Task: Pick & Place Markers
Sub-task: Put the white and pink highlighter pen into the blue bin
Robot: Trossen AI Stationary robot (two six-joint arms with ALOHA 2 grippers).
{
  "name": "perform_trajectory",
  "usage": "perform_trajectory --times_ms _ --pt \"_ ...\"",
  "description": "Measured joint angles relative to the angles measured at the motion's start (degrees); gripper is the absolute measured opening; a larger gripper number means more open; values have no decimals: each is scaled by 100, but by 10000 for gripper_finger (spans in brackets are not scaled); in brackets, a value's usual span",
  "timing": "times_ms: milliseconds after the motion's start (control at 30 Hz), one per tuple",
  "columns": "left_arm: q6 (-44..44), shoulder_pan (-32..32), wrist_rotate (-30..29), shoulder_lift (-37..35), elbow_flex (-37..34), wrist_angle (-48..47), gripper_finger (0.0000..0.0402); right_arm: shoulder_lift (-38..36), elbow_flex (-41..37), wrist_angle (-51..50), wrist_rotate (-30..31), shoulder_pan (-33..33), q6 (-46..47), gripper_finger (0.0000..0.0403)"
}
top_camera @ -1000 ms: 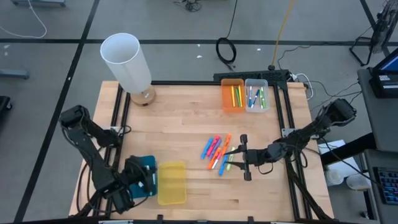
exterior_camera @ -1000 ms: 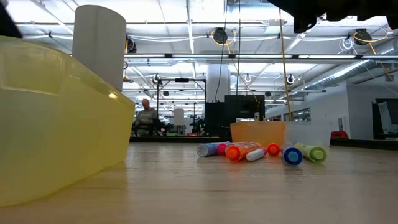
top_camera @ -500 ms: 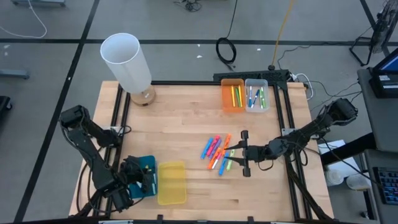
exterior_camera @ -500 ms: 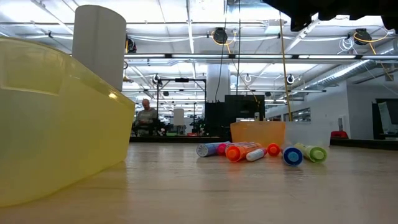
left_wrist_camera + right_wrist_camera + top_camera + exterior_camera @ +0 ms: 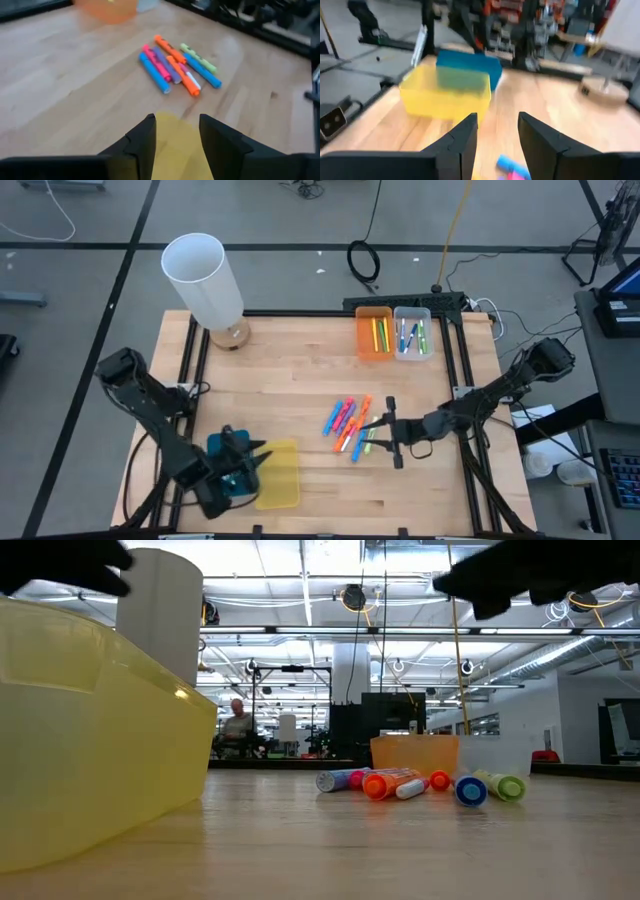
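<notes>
Beyond the wooden bench (image 5: pixel 290 380) I see a long workshop hall with ceiling lights and a person seated far off. On the bench the loose markers (image 5: pixel 350 423) lie in a pile at mid-right, most long axes slanting toward the far right corner. My right gripper (image 5: pixel 383 430) hovers just beside them on their right, jaws spread and empty, so it is plainly the nearer arm. My left gripper (image 5: pixel 240 465) sits over the yellow bin (image 5: pixel 282 485) and blue bin (image 5: pixel 470 64) at the near edge, jaws apart, empty. Sorted markers fill the orange bin (image 5: pixel 373 335) and clear bin (image 5: pixel 412 332).

overhead, tabletop level, two wrist views
</notes>
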Motion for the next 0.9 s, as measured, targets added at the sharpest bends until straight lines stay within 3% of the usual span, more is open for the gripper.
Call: perform_trajectory --times_ms 200,333,467,600,900 --pt "3463 836 1116 0 0 2304 143 301 601 -1997 9 -35 555 130" --pt "5565 1339 2396 -62 0 3675 137 918 1109 -2644 -13 -29 623 130" --pt "7089 1778 3722 -246 0 4478 138 1526 1649 -3442 -342 -84 431 130" --pt "7862 2227 4482 -513 -6 4612 148 1963 2359 -4704 -717 -298 556 130" --pt "8099 3467 5848 -1085 -725 5280 167 2492 3311 -6027 -1346 -820 -215 130"
